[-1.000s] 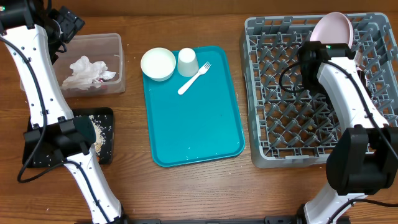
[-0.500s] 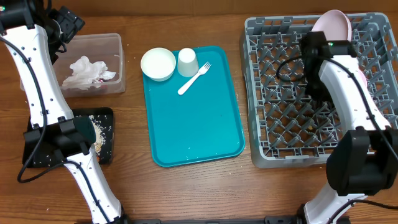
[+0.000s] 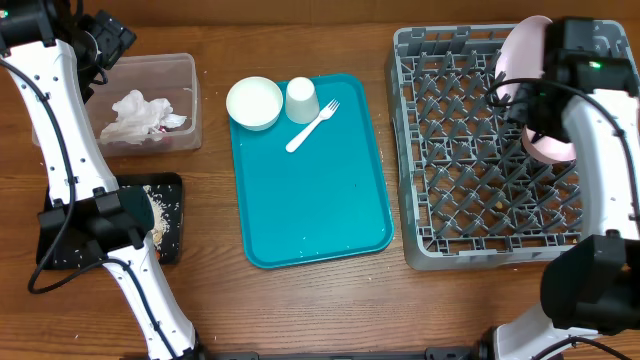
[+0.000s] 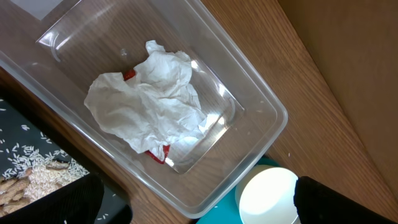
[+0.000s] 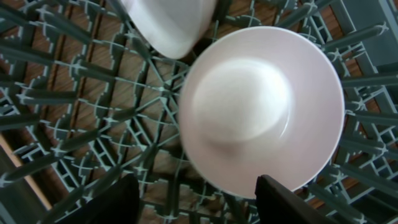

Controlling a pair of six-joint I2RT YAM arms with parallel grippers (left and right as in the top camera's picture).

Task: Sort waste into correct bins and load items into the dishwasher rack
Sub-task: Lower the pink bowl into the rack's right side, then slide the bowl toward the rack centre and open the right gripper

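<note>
I stand by a brown wooden table point(image 3: 300, 310). The wood has long lines in it, and it fills all I can see of the room. A teal tray point(image 3: 320, 200) lies in the middle of the table, and a few tiny white crumbs dot its flat floor.

At the far end of the teal tray sit a white bowl point(image 3: 254, 102), a white cup point(image 3: 302, 98) turned upside down, and a white fork point(image 3: 312, 126). The bowl hangs a little over the tray's left edge.

Left of the teal tray is a clear tub point(image 3: 193, 100). Crumpled white napkins point(image 4: 149, 106) lie inside it, and a bit of red wrapper point(image 4: 129, 74) peeks out from under them. The left gripper point(image 4: 199, 205) hangs over this tub with its fingers spread wide and nothing between them.

Also left of the teal tray, but nearer to me, is a black tray point(image 3: 170, 188). Rice point(image 4: 43, 174) and some nut-like bits point(image 4: 12, 186) lie on it.

Right of the teal tray is the big grey rack point(image 3: 450, 150). A pale pink plate point(image 5: 261, 109) rests in its far right part, among the pegs. A pale pink bowl point(image 5: 168, 25) sits just beside the plate. The right gripper point(image 5: 198, 194) hangs above the plate with its fingers apart, and they do not pinch it.
</note>
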